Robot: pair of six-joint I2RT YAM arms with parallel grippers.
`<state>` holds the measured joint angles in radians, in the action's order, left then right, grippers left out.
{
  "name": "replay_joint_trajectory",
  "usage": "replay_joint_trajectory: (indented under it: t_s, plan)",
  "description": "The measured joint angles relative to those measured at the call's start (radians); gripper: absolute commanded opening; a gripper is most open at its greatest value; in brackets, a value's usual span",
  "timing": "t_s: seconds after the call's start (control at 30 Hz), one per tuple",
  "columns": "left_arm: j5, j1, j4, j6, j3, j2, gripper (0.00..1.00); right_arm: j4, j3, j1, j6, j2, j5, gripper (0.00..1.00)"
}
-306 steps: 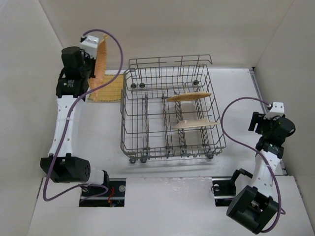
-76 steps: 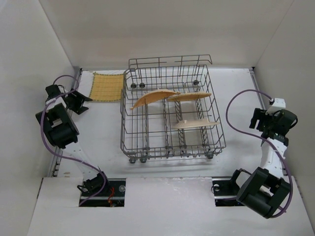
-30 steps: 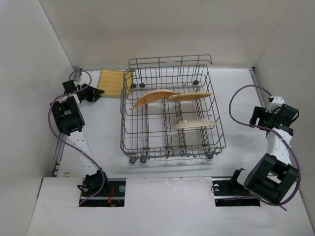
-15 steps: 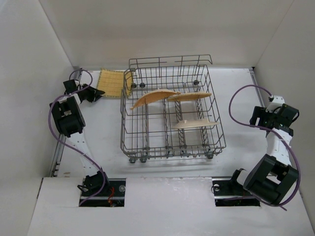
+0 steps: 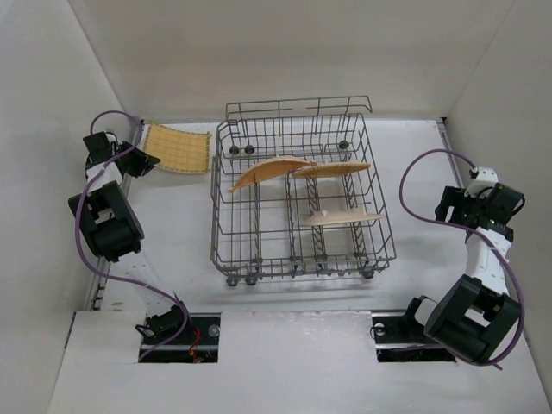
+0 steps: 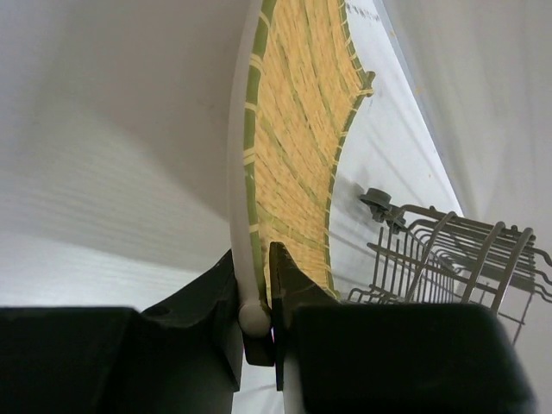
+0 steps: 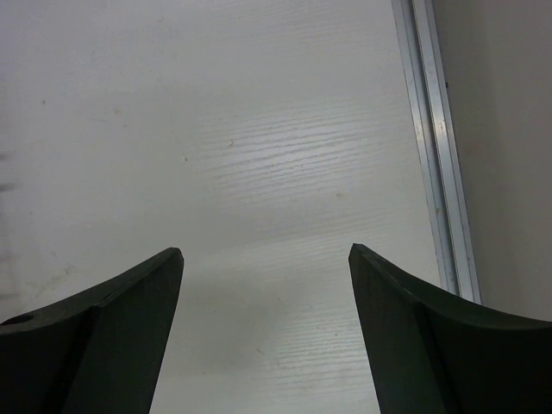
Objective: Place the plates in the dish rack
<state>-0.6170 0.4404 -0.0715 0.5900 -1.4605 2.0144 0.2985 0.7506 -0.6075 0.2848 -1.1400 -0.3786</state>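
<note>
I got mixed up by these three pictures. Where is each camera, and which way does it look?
Top camera: high above and behind the arms, looking down on the table, the dish rack and both whole arms.
Left wrist camera: on the left arm, looking along the left jaws, shut on a yellow plate's edge.
Right wrist camera: on the right arm, looking down between the open right jaws at table and a metal rail.
Shared: top and left wrist views both show that plate and the rack.
</note>
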Motion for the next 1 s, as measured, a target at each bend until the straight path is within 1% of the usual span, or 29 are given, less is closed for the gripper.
replay_joint_trajectory:
  t_s: [0.2,0.43,0.63,0.8,1.0]
  plan:
    - [0.054,0.030,-0.066,-0.061,0.008,-0.089,0.00,-0.015,-0.010,-0.003,0.000,0.008,-0.024,0.83]
    - [0.109,0.023,-0.142,-0.145,0.008,-0.198,0.00,-0.026,-0.021,-0.009,0.004,0.040,-0.044,0.84]
    - [0.142,0.008,-0.173,-0.213,0.008,-0.317,0.01,-0.038,-0.042,-0.009,0.008,0.069,-0.053,0.84]
    - [0.169,0.027,-0.185,-0.268,0.007,-0.410,0.01,-0.039,-0.047,-0.014,0.008,0.071,-0.064,0.84]
    - [0.232,0.033,-0.207,-0.345,-0.002,-0.504,0.02,-0.040,-0.047,-0.021,0.010,0.074,-0.075,0.84]
